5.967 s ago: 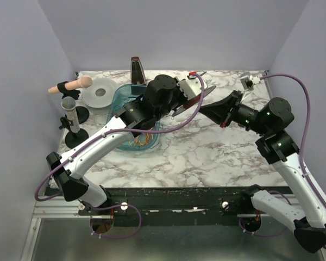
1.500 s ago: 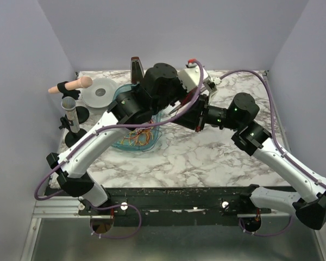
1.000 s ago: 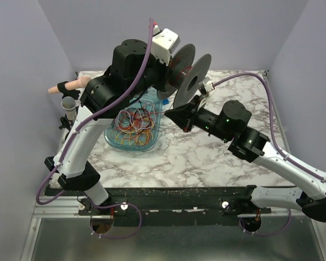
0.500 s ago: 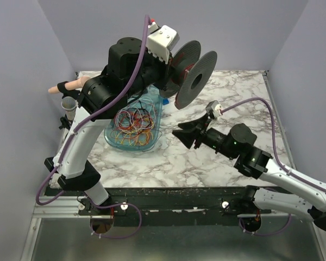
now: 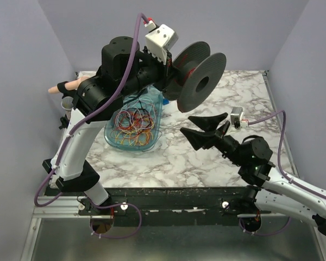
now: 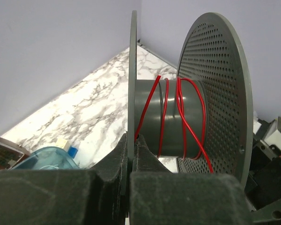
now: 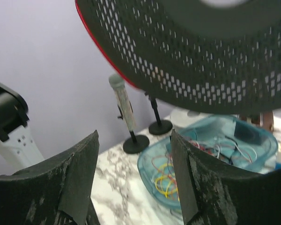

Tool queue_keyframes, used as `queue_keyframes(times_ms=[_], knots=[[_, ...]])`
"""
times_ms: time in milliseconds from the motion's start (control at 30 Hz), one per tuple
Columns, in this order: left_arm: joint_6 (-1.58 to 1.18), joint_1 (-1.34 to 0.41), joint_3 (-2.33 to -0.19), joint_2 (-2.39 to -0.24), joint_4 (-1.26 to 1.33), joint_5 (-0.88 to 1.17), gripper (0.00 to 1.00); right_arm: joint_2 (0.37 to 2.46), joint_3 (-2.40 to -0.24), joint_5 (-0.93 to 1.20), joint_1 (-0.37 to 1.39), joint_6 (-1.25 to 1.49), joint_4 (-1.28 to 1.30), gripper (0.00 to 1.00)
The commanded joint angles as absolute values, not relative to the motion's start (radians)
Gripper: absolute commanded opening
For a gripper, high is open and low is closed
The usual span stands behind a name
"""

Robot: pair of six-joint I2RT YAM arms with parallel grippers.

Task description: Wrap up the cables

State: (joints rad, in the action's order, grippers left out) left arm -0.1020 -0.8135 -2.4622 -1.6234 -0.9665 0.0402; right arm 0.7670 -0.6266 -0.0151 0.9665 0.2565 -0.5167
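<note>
A black perforated spool (image 5: 198,81) hangs high above the table's middle, with my left gripper (image 5: 173,75) shut on its left flange (image 6: 132,70). A red cable (image 6: 180,117) makes a few loose turns round the spool's hub. In the left wrist view the left gripper (image 6: 131,138) pinches the flange edge. More cables (image 5: 133,122), red, yellow and orange, lie tangled in a blue see-through tray (image 5: 152,144). My right gripper (image 5: 187,125) is open and empty, below the spool and to the right of the tray. In the right wrist view, between the open fingers of the right gripper (image 7: 133,136), the tray (image 7: 150,166) and its cables (image 7: 166,180) show, with the spool's flange (image 7: 201,56) overhead.
Two black stands (image 5: 75,136) are at the table's left edge, one carrying a grey cylinder (image 7: 122,101). A flesh-coloured hand-like piece (image 5: 70,85) juts out at the far left. Purple walls close in the table on three sides.
The left arm has lifted the spool from the table and is holding it high. The right gripper has opened, drawn back toward the near right and dropped below the spool.
</note>
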Motion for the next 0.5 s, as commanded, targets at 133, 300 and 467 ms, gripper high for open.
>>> queue_keyframes(times_ms=[133,300,467], knots=[[-0.158,-0.789,-2.396,-1.559,-0.850,0.316,0.00,0.730,-0.793,0.253,0.867,0.232,-0.352,0.75],[-0.258,-0.694,-2.188,-1.510,-0.773,0.477,0.00,0.701,-0.929,0.539,0.729,0.167,0.163,0.77],[-0.288,-0.657,-2.083,-1.526,-0.715,0.575,0.00,0.681,-1.028,0.514,0.723,0.127,0.487,0.77]])
